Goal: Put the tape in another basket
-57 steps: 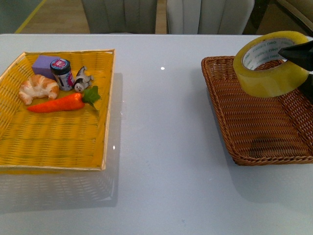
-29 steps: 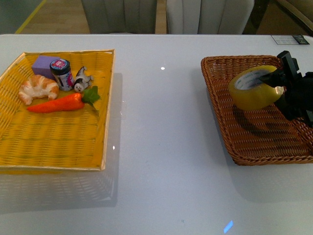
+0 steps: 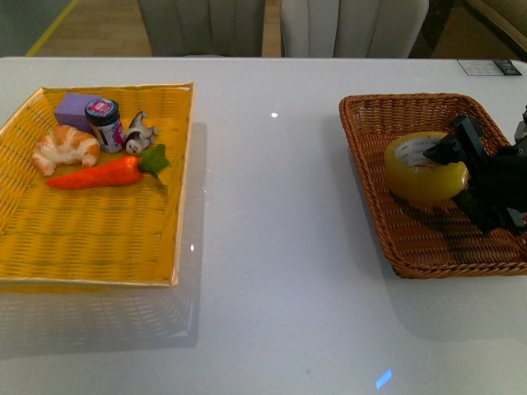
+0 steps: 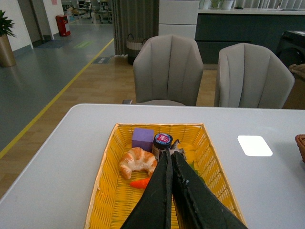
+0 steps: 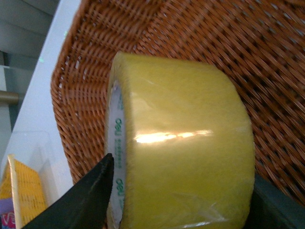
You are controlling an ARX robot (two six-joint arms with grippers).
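Tape (image 3: 418,167) is down inside the brown basket (image 3: 412,247) on the right side of the surface (image 3: 272,247). The right hand (image 3: 455,171) holds it, with one dark finger on each side of the roll. The roll is tipped, so its white middle shows from the front. It looks very low, right by the woven floor of the basket. I cannot tell for sure if it touches the floor yet.

The left hand (image 4: 168,160) is pinched closed with nothing in it. It hangs above the yellow tray (image 3: 99,239). In that tray lie a croissant (image 3: 64,146), a carrot (image 3: 95,174), a purple block (image 3: 74,107), a small jar (image 3: 104,123) and a little toy (image 3: 140,132). They are well apart from the basket.

I think this is the putting-down step, and the job is almost done. Next, the right hand should let the roll sit on the basket floor. Then it should spread its fingers and let go. After that it should lift straight up so it does not drag the roll along. The roll is round and could tip flat or roll a bit when freed. The basket's raised sides should keep it in.
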